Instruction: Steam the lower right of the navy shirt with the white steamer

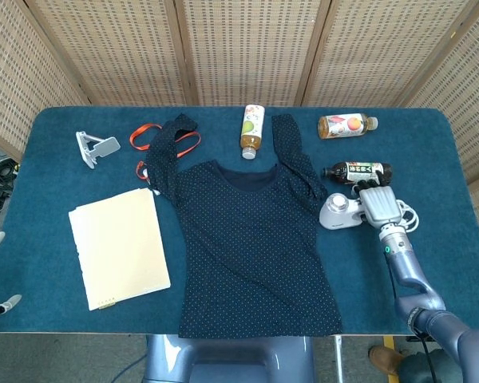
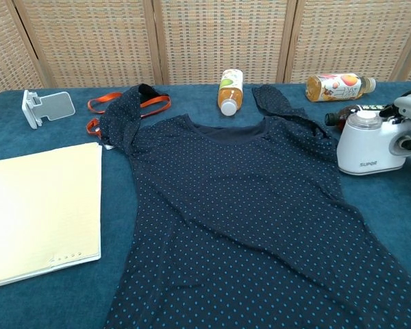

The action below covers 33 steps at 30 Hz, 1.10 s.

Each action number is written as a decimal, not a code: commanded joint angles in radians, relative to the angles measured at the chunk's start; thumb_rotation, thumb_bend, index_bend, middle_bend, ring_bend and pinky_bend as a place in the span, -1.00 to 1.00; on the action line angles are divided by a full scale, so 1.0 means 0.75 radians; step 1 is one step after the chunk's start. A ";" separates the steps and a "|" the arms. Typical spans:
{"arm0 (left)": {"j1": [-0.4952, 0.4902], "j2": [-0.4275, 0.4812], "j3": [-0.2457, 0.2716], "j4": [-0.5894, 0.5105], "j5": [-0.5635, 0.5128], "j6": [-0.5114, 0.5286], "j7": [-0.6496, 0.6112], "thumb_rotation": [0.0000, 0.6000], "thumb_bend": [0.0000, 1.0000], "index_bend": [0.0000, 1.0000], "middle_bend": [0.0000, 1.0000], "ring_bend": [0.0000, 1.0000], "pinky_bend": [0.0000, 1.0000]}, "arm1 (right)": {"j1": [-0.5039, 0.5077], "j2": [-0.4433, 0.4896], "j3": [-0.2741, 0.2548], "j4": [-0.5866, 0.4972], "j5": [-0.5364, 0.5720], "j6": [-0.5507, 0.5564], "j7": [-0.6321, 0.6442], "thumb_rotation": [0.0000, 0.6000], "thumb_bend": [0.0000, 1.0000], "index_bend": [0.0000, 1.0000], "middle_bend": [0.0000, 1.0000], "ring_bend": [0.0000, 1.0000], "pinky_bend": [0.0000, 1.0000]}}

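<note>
— Where do we stand with the white steamer?

— We have it in our right hand, fingers wrapped around its handle. It sits upright just off the right edge of the navy shirt, near the sleeve and beside the dark bottle. From the chest view we can't say whether its base is resting on the surface or a touch above it.

— So no steaming yet?

— None that we can judge. The shirt lies flat, neck toward the far side, hem at the near edge. The lower right part we want is down near that hem, well apart from where the steamer is now.

— What's left, then?

— Nearly all of it: we must carry the steamer toward us along the shirt's right side, bring its head over the lower right panel and pass it there. The grasp looks like the only part done.

— And our left hand?

— Only a few pale fingertips show at the left margin of the head view, off the surface. They are spread.
</note>
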State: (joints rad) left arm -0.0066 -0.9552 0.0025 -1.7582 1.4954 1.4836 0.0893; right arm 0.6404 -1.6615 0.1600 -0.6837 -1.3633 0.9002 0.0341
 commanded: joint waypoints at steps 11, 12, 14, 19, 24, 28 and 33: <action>-0.006 -0.005 0.006 0.002 0.007 -0.007 0.000 1.00 -1.00 -1.00 -1.00 -1.00 -1.00 | 0.001 0.037 -0.117 0.135 -0.198 0.166 0.420 1.00 1.00 0.48 0.13 0.15 0.74; -0.006 -0.005 0.006 0.002 0.007 -0.007 0.000 1.00 -1.00 -1.00 -1.00 -1.00 -1.00 | 0.002 0.046 -0.119 0.139 -0.208 0.185 0.444 1.00 1.00 0.49 0.13 0.15 0.76; -0.006 -0.004 0.007 0.002 0.008 -0.007 -0.002 1.00 -1.00 -1.00 -1.00 -1.00 -1.00 | 0.004 0.064 -0.116 0.147 -0.219 0.230 0.474 1.00 1.00 0.50 0.13 0.16 0.77; -0.006 0.000 0.009 0.005 0.010 -0.005 -0.016 1.00 -1.00 -1.00 -1.00 -1.00 -1.00 | 0.027 0.132 -0.084 0.178 -0.229 0.327 0.496 1.00 1.00 0.50 0.12 0.16 0.79; -0.005 0.007 0.009 -0.003 0.015 0.003 -0.024 1.00 -1.00 -1.00 -1.00 -1.00 -1.00 | 0.056 0.237 -0.053 0.092 -0.231 0.379 0.532 1.00 1.00 0.50 0.13 0.23 0.86; -0.006 0.011 0.009 -0.007 0.015 0.003 -0.028 1.00 -1.00 -1.00 -1.00 -1.00 -1.00 | 0.080 0.316 -0.047 -0.084 -0.254 0.409 0.543 1.00 1.00 0.50 0.17 0.32 0.97; -0.008 0.012 0.008 -0.006 0.010 0.000 -0.035 1.00 -1.00 -1.00 -1.00 -1.00 -1.00 | 0.125 0.405 -0.048 -0.377 -0.284 0.377 0.498 1.00 1.00 0.51 0.20 0.37 1.00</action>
State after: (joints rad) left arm -0.0123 -0.9459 0.0085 -1.7627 1.5029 1.4835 0.0636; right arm 0.7061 -1.4117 0.1215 -0.8368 -1.5566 1.1917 0.4292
